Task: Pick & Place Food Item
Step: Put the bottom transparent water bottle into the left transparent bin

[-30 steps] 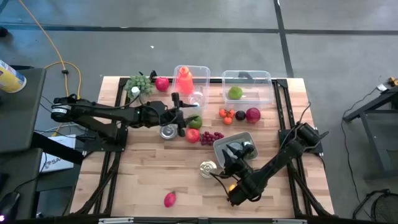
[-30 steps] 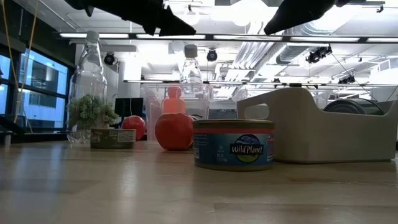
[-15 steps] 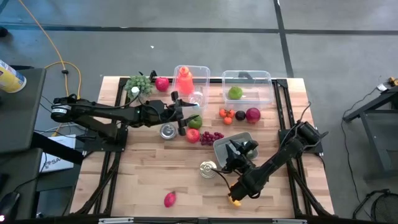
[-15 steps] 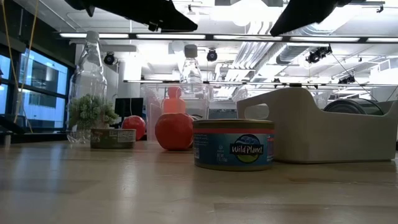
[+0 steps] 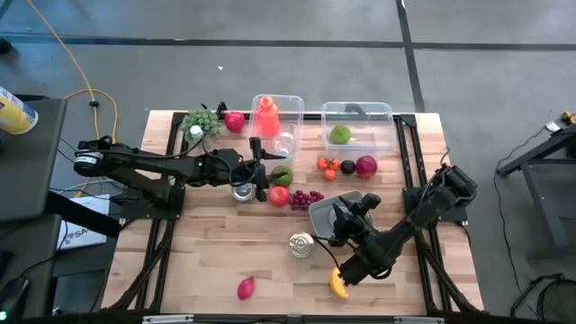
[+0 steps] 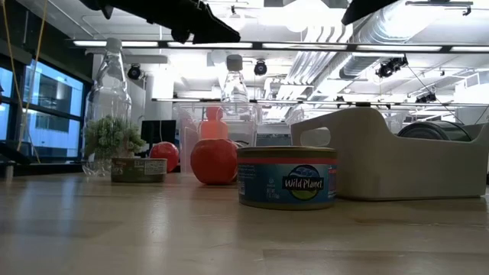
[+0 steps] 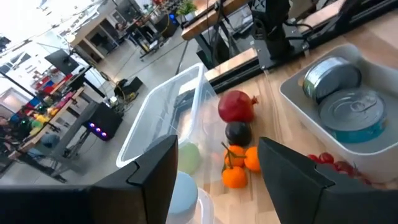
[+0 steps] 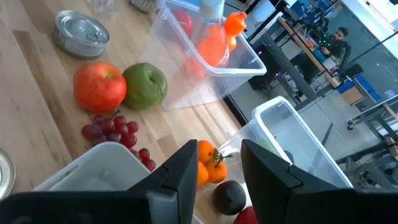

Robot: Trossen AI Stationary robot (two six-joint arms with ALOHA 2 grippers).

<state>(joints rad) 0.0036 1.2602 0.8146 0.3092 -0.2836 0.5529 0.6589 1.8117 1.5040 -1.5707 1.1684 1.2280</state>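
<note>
Wooden table from above, and nothing is picked yet; I judge this the approach. My left gripper (image 5: 266,175) hangs mid-table, with the green apple (image 5: 283,175) just to its right and the red apple (image 5: 279,195) just near-right of it; the right gripper (image 5: 346,216) hovers over the grey tray (image 5: 315,209). Low view: both arms are only dark shapes overhead; the red apple sits on the table left of the tuna can (image 6: 286,177), untouched. Left wrist: fingers apart, nothing between them, oranges (image 7: 236,168) beyond. Right wrist: fingers slightly apart, empty; both apples lie well off to the left of it. Next, I reckon, the left gripper must drop and straddle one apple.
</note>
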